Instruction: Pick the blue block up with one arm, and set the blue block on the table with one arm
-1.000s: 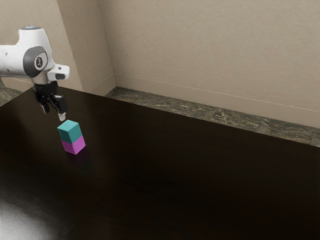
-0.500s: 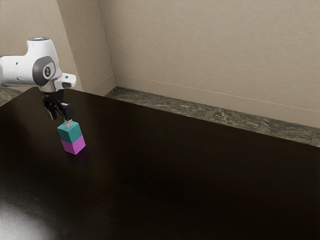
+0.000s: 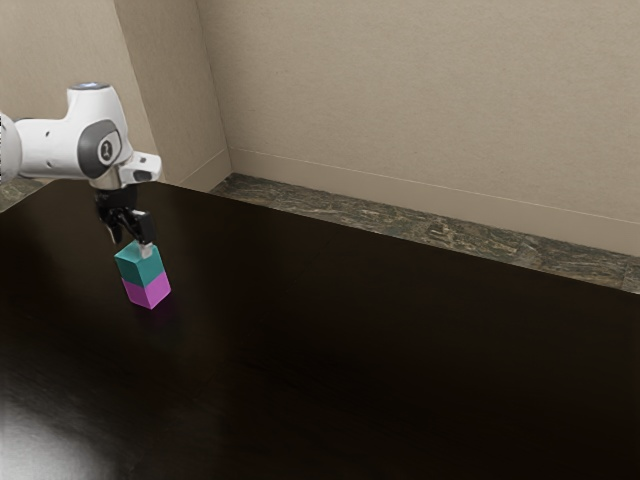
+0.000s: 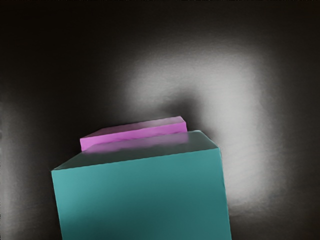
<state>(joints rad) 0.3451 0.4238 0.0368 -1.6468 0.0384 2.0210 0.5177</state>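
Now, claw spread, gripping nothing, around twelve o'clock from blue block in exterior view. Blue block sits on pink block, roughly six o'clock. Alignment hard to judge; off-centre descent could clip top edge, topple stack.

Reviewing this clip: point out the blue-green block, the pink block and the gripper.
Blue-green block (image 4: pixel 142 195): wrist view, on its broad face toward the camera.
Pink block (image 3: pixel 158 290): exterior view, on its right-hand side face.
Gripper (image 3: pixel 131 246): exterior view, midway between its fingertips.
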